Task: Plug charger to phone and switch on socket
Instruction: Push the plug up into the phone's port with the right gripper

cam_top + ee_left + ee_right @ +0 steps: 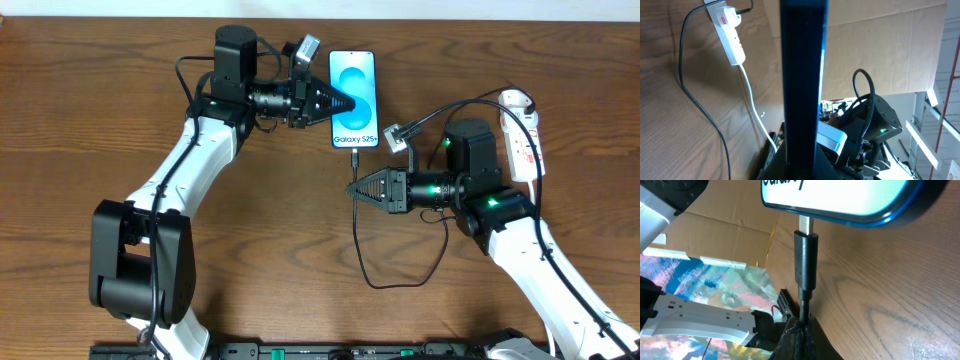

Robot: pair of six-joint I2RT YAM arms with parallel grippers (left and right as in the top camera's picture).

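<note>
Right end effector [353, 190] is clenched on the thin black charger cable [805, 265] just behind its plug, whose tip sits in the bottom port of the slim blue-screened smartphone [354, 85]. We judge the push runs straight ahead, along its long axis. Left end effector [343, 102] seems clamped on its side edge.

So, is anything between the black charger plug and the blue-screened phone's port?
Nothing visible. The thin black cable's plug meets the slim blue-screened phone's bottom edge, with the right gripper shut on the cable behind it.
</note>
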